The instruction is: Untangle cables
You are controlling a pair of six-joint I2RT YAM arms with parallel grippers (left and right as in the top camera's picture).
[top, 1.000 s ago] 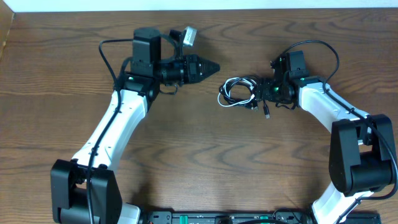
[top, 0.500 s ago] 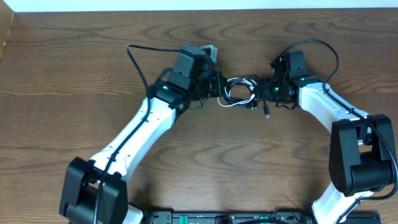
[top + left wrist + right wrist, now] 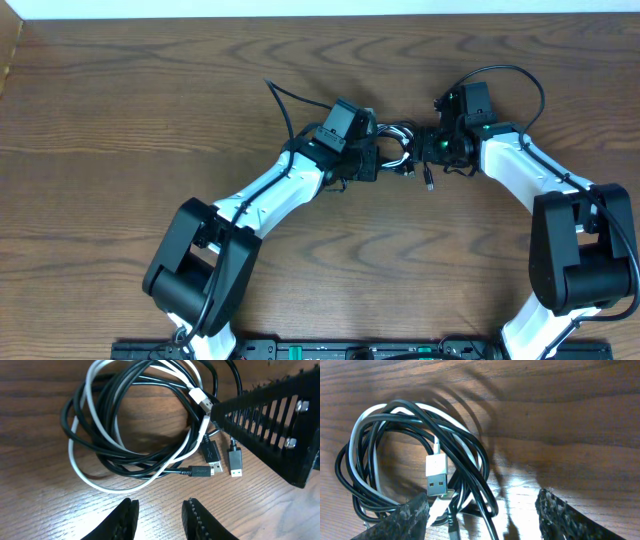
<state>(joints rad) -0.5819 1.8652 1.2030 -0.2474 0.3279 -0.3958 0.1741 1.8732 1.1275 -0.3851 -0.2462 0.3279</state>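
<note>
- My left pincer (image 3: 159, 516) hung low over the wooden table (image 3: 120, 120). Its two fingers stood a narrow gap apart, with only bare wood between them.
- My right pincer (image 3: 487, 519) stood wide, its fingers spread far apart and gripping nothing that I could see.
- From overhead, the two pincers faced each other near the back middle of the table, with the bundle between them.
- The black cable (image 3: 131, 460) and the white cable (image 3: 204, 425) lay on the wood in one loose coil. Several black turns were wound over and through the white ones.
- From my left wrist, the coil lay just ahead of my fingertips and clear of them.
- One ribbed finger (image 3: 270, 420) of my right pincer reached in from the right of that view. Its tip was just beside the white plug (image 3: 198, 397), and I could not tell whether they touched.
- Three small black plugs (image 3: 212, 455) with metal tips lay close together on the wood below that tip, at the edge of the coil.
- From my right wrist, the coil sat toward the finger on the left of that view. A flat silver plug (image 3: 436, 477) lay on top of the strands.
- Black strands ran down beside that finger and out of the lower edge of that view.
</note>
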